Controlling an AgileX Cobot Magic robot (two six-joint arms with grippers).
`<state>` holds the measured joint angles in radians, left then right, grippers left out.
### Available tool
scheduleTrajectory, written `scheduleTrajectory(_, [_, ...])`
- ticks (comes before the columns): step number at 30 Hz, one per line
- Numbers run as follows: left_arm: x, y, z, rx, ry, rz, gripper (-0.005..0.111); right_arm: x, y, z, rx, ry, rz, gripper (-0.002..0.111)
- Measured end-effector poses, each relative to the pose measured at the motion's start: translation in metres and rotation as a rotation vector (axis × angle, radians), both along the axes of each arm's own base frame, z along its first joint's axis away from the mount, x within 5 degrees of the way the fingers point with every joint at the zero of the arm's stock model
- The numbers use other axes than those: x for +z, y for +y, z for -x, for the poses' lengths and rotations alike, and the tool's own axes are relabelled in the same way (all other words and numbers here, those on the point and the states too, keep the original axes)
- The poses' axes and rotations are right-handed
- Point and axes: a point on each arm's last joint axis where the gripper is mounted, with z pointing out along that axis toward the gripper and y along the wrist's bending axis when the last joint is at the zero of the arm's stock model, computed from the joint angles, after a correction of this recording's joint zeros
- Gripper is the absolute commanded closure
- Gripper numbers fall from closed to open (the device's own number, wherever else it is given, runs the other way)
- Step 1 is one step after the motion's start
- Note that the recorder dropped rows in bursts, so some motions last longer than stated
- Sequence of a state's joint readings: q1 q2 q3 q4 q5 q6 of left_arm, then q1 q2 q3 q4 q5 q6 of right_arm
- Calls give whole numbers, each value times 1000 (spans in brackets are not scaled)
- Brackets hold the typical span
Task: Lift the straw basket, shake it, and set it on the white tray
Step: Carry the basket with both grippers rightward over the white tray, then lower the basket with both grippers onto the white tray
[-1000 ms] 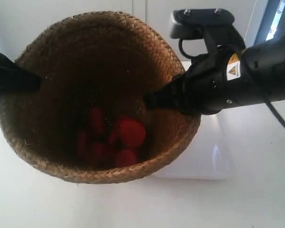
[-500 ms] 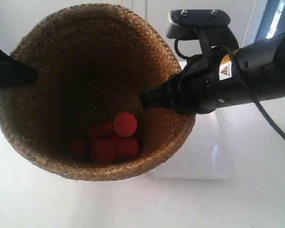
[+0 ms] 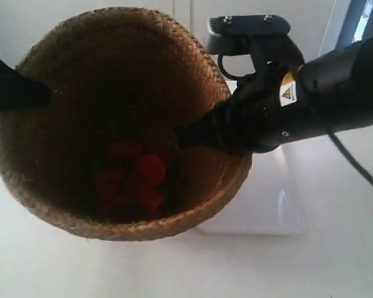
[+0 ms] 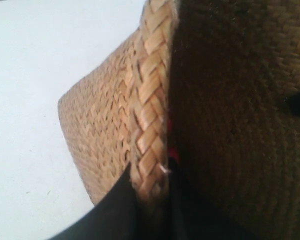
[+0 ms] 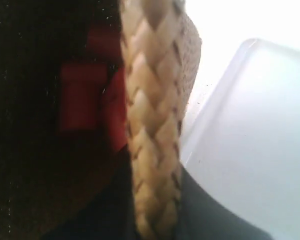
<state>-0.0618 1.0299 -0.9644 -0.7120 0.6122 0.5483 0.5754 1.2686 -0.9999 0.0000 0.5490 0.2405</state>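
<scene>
At the exterior view's left, left gripper [image 4: 150, 200] clamps the straw basket [image 3: 112, 93] rim, basket held up over the bench [image 3: 50, 267], red pieces [image 3: 137, 180] inside. Right gripper [image 5: 155, 210] pinches the opposite rim. White tray [image 3: 261, 205] lies just beyond.

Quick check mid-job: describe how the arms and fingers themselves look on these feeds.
The arm at the exterior view's right is a glossy black housing with a yellow warning-triangle sticker, a flat black bracket on top and thin black cables. The arm at the exterior view's left shows only a black wedge. The left fingers and right fingers are plain black.
</scene>
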Motion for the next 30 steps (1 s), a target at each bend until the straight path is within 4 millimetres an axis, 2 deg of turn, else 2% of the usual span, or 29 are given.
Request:
scheduleTrajectory(3, [17, -2, 7, -6, -66, 34, 107, 22, -4, 8, 0, -57, -41, 108])
scheduleTrajectory(5, [21, -2, 7, 3, -88, 46, 107, 24, -4, 6, 2, -78, -38, 108])
scheduleTrajectory(15, [2, -4, -12, -8, 20, 41, 107, 0, 3, -6, -1, 1, 12, 108])
scheduleTrajectory(20, [-2, -4, -23, 26, 29, 84, 107, -2, -6, -16, -45, 8, 26, 108])
scheduleTrajectory(23, [1, -6, -30, 28, 22, 108, 107, 6, -14, -21, -66, 5, 39, 108])
scheduleTrajectory(30, [29, -13, -53, -18, -1, 180, 107, 39, -38, -36, -140, -33, 53, 108])
